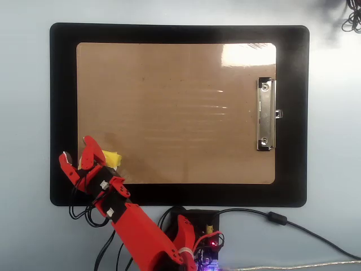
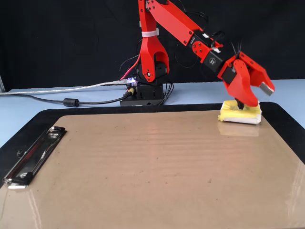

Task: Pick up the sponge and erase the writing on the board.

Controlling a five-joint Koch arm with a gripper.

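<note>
The yellow sponge lies flat on the far right corner of the tan board in the fixed view. In the overhead view the sponge shows at the board's lower left corner, half hidden by the red arm. My gripper hangs just above the sponge, open, with nothing between its jaws. From above, the gripper spreads over the board's left edge and the mat. No writing shows on the board.
The board rests on a larger black mat. Its silver clip sits at the right side in the overhead view. The arm's base and cables lie behind the mat.
</note>
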